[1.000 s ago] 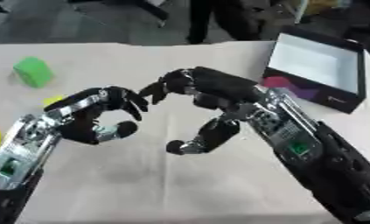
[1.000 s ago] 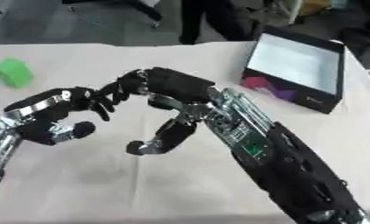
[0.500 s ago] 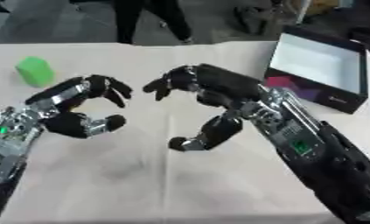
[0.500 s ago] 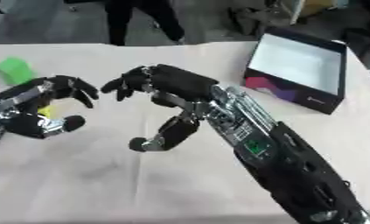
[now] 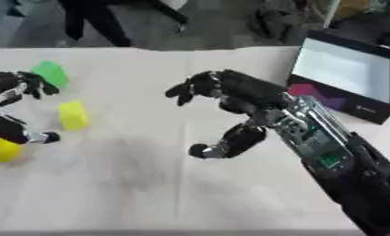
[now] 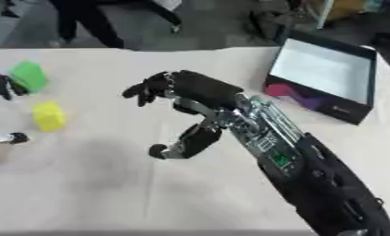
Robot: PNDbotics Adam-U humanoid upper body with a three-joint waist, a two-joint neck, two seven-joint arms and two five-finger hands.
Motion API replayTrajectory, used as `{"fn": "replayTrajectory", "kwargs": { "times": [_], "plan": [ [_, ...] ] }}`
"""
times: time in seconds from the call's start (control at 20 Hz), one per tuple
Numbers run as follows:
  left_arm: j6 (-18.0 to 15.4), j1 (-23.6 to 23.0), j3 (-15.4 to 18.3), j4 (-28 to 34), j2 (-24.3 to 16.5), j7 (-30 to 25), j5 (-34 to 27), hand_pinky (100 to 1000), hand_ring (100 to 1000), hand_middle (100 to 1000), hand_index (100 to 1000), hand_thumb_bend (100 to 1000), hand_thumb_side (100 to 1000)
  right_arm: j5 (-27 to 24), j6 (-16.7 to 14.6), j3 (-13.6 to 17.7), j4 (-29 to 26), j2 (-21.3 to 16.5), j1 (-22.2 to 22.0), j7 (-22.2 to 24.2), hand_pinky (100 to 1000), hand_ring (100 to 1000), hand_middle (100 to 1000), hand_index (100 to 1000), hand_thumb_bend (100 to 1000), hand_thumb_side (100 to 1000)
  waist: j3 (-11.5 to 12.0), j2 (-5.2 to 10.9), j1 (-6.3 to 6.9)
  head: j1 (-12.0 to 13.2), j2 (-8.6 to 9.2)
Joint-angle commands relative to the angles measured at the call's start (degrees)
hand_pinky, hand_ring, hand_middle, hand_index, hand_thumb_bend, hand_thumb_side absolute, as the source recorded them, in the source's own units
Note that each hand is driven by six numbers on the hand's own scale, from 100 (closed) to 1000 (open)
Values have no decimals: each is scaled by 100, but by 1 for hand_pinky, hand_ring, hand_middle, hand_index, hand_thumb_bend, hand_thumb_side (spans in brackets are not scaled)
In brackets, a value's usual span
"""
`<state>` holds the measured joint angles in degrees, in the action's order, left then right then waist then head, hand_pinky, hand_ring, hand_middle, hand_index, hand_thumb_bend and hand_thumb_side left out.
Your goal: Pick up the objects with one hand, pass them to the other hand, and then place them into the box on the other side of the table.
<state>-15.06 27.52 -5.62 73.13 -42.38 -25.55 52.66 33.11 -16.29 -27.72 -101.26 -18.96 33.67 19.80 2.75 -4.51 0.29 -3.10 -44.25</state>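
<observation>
Your right hand [image 5: 230, 94] hangs over the middle of the table [image 5: 149, 184] with its fingers curled forward and its thumb dropped well below them, so the gap between them stands wide and holds nothing. That looks like a hand waiting to take something, with the opening turned toward your left side. The box [image 5: 347, 76] sits beyond the back of that hand, well away from the fingertips and open at the top, so whatever you receive there only needs carrying outward to drop in.

Your left hand [image 5: 8, 92] is out at the left edge, fingers bent but closed on nothing that I can see. The green block [image 5: 49, 73] lies just beside its fingertips, on the far side, and I cannot tell if they touch. The yellow block [image 5: 72, 115] lies near the thumb, on the side toward your right hand, and a rounder yellow thing [image 5: 0, 150] sits below the thumb at the very edge. All three rest on the table, so judge the pick as not yet made; the green block is the closest to your fingers
</observation>
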Motion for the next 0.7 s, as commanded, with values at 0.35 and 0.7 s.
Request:
{"fn": "replayTrajectory", "kwargs": {
  "times": [0.35,0.7],
  "plan": [
    [333,241,447,-1588,-43,143,830,726,670,698,820,653,346,38,14,87,-38,-92,29,-48,707,691,646,885,473,194,3,113,2,49,13],
    [622,313,577,-2043,209,904,802,730,655,701,828,589,329,34,21,91,-42,-79,15,-50,707,690,644,885,476,195,-15,104,-10,64,13]
  ]
}}
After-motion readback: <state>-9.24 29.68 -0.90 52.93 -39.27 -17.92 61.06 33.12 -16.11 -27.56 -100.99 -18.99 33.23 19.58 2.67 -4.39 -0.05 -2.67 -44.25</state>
